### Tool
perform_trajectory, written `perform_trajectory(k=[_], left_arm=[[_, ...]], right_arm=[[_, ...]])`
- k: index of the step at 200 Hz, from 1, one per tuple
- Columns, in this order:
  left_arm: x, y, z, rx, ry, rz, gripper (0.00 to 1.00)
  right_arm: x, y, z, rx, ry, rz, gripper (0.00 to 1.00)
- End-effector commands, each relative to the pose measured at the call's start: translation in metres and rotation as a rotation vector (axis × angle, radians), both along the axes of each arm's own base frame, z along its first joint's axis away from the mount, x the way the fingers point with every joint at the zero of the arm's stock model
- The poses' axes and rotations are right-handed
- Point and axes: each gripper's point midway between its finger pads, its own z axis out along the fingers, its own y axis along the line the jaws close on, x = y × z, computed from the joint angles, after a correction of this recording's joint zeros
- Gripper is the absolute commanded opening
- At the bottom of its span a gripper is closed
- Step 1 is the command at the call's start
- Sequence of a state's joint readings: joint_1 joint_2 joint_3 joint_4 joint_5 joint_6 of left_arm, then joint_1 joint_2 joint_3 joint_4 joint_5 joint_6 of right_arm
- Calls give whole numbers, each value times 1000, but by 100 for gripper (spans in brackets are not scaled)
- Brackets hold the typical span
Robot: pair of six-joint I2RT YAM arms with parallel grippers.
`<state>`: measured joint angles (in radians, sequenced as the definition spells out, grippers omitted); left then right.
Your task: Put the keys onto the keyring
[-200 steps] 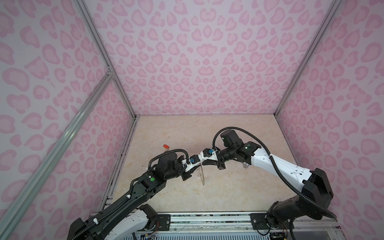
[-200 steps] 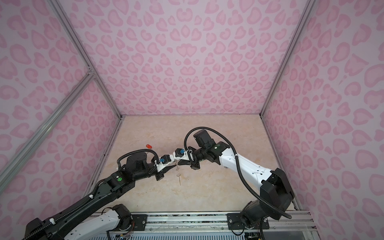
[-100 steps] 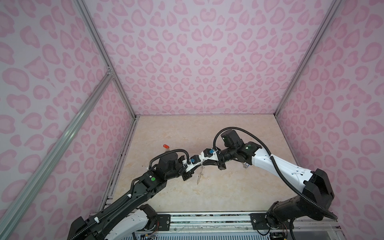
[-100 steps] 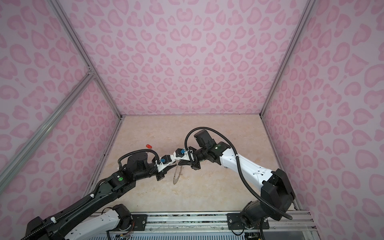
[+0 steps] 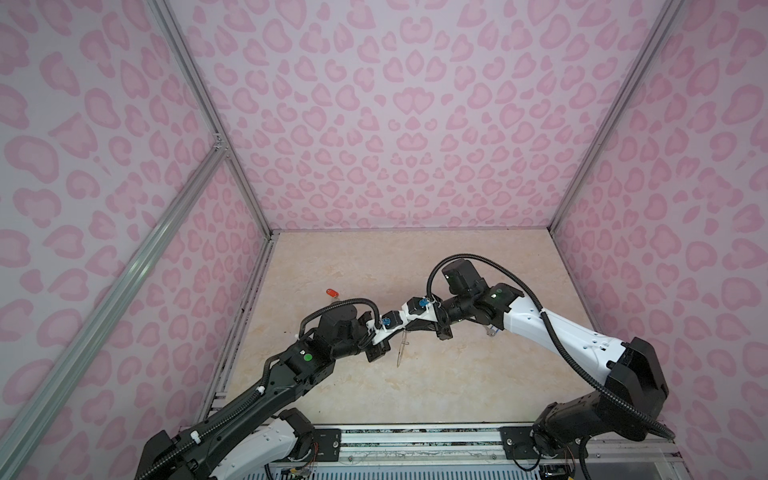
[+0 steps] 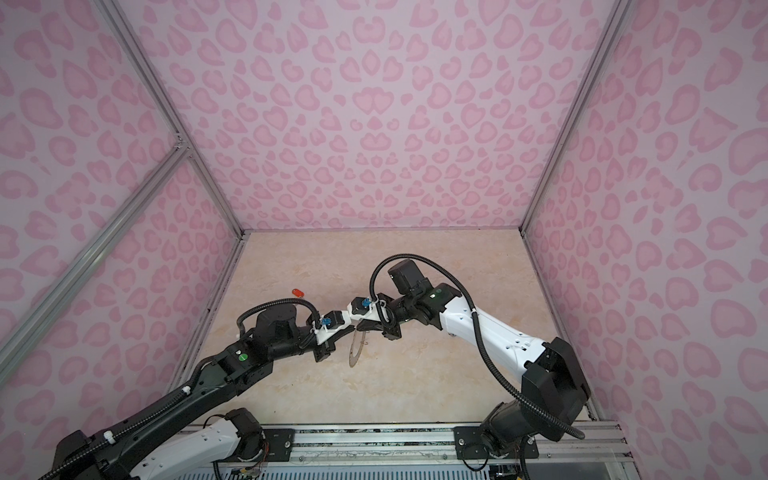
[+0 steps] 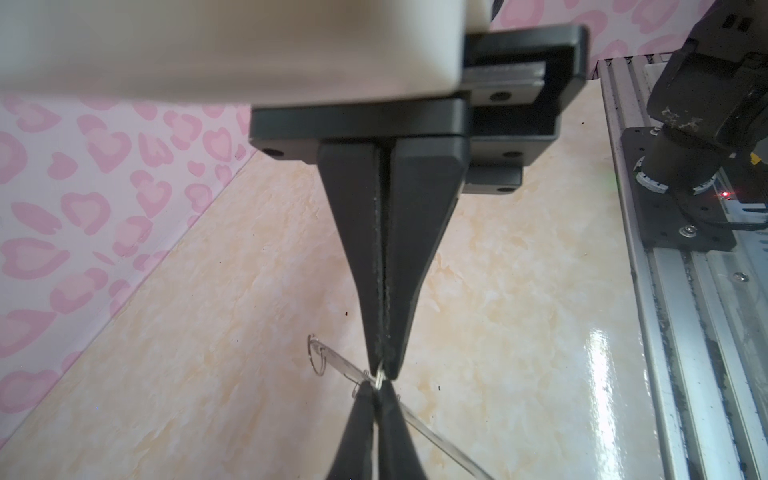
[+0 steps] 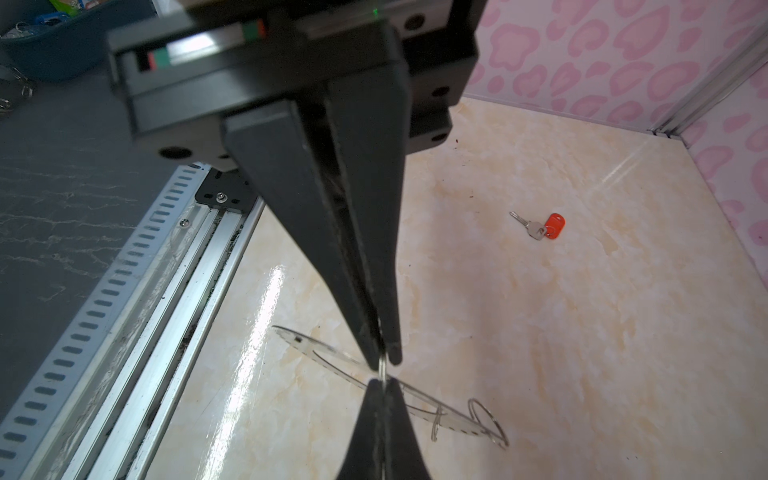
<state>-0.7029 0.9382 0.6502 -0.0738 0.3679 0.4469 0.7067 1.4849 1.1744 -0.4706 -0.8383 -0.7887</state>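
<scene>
The keyring [image 8: 453, 419], a flat clear disc with small wire loops, hangs tilted above the floor, seen nearly edge-on in both top views [image 5: 402, 347] [image 6: 356, 347]. My left gripper [image 7: 384, 374] and right gripper [image 8: 384, 360] meet tip to tip at mid-floor. Both are shut on the same thin wire loop [image 7: 379, 379] at the disc's rim. One of the keys, silver with a red-orange tag [image 8: 542, 227], lies flat on the floor toward the back left [image 5: 331, 293], well away from both grippers.
Pink patterned walls [image 5: 395, 124] close the marble-look floor [image 5: 436, 386] on three sides. An aluminium rail [image 5: 415, 440] with both arm bases runs along the front edge. A dark blue bin [image 8: 62, 50] sits outside beyond the rail.
My left gripper's jaws have closed onto the wire loop. The keyring has turned a little where it hangs; the right gripper has stayed shut in place.
</scene>
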Motion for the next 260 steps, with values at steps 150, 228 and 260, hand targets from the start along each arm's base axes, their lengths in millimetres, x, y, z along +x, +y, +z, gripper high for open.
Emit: perform_trajectory(k=[150, 228, 260], left_arm=[[-7, -14, 41, -164, -95, -79, 4], [-13, -17, 48, -204, -102, -115, 4], [-14, -16, 46, -202, -103, -114, 4]], right_arm=[[4, -23, 8, 94, -38, -113, 24], [-3, -15, 27, 160, -26, -99, 20], [-7, -16, 28, 162, -17, -94, 18]])
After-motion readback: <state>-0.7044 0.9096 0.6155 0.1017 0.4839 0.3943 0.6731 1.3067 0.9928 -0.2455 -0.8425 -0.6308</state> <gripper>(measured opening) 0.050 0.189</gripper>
